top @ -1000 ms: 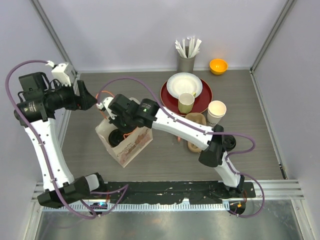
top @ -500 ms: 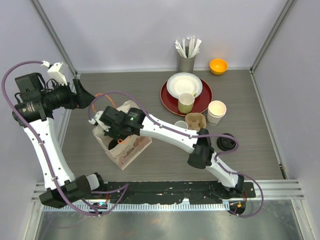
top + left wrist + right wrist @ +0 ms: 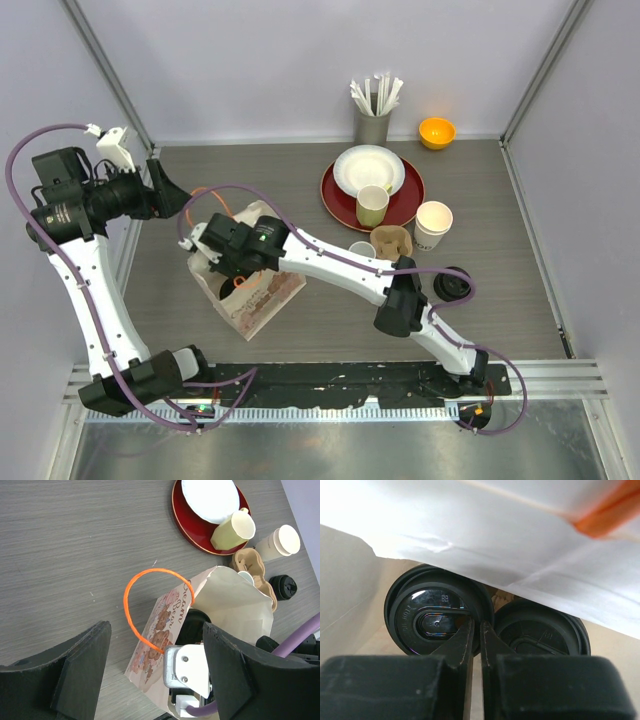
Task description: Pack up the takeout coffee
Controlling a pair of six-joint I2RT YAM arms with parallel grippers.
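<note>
Right wrist view: the inside of a paper bag point(image 3: 495, 545) is shown, and two black lids are seen side by side at its bottom, the first coffee cup point(image 3: 437, 612) on the picture's left and the second coffee cup point(image 3: 540, 632) on its right. The right gripper point(image 3: 476, 627) is closed on nothing, its tips pressed together just above the gap between the two lids and overlapping the rim of the first. Both cups are judged to be packed already; only drawing the arm out of the bag seems to be left

Top external view: the right arm point(image 3: 340, 255) is stretched across the table point(image 3: 300, 180) into the bag's mouth, so the cups are mostly hidden. The left gripper point(image 3: 175, 192) is held open on the far left of the bag, apart from it, gripping nothing

Left wrist view: the bag's open mouth and orange handle point(image 3: 142, 605) are framed by the spread fingers, with the right arm reaching inside (an unlidded paper cup point(image 3: 282, 540) and a loose black lid point(image 3: 283, 586) are seen on the table, well apart from the bag)
</note>
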